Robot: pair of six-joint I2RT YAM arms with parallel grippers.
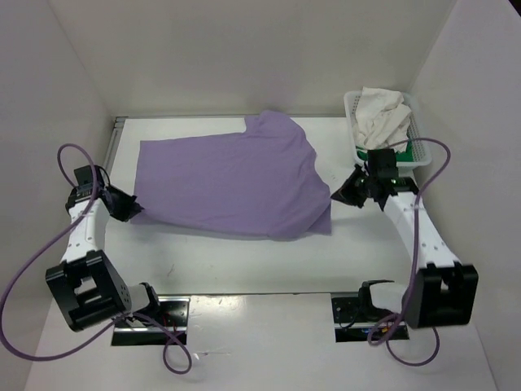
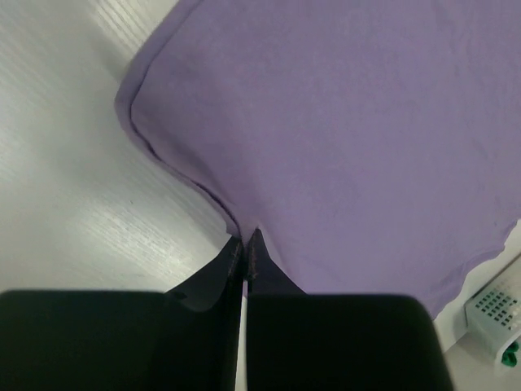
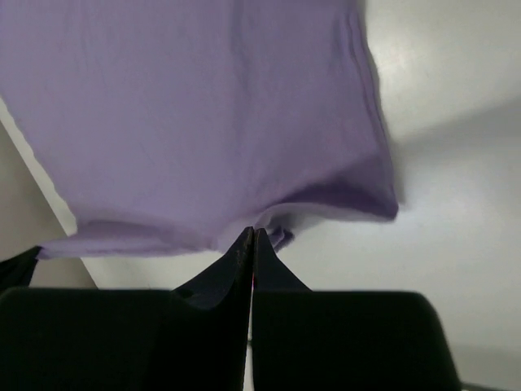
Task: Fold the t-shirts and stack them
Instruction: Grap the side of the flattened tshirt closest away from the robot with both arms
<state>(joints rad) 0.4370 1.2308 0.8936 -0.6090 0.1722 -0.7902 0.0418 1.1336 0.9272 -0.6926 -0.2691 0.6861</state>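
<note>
**Lavender shirt spread flat, a claw clamped on each side**

White walls close in the white table [image 1: 244, 261] on three sides. From overhead, the lavender t-shirt [image 1: 236, 183] lies spread across the middle of the frame, with one sleeve reaching toward the back wall. The left gripper [image 1: 133, 210] meets its lower-left corner and the right gripper [image 1: 337, 194] meets its right edge. In the upper right corner sits a mesh basket [image 1: 352, 110] with the cream t-shirt [image 1: 383, 114] heaped inside. A patch of the green t-shirt [image 1: 413, 152] shows at the basket's near side.

The overhead view is too coarse to settle the claws, but the wrist cameras do. On the left, the fingertips [image 2: 230, 259] are pressed together with the shirt's hem caught between them. On the right, the fingertips [image 3: 241, 251] are likewise clenched on a bunched fold of lavender cloth. The left wrist view also catches a corner of the basket at its lower right, with a speck of green beside it.

A broad bare strip of table runs between the shirt's near hem and the arm bases (the widest free space in the frame). Only a thin margin lies between the shirt and the back wall. The right gripper is close to the basket, and the left gripper is near the left wall.
</note>
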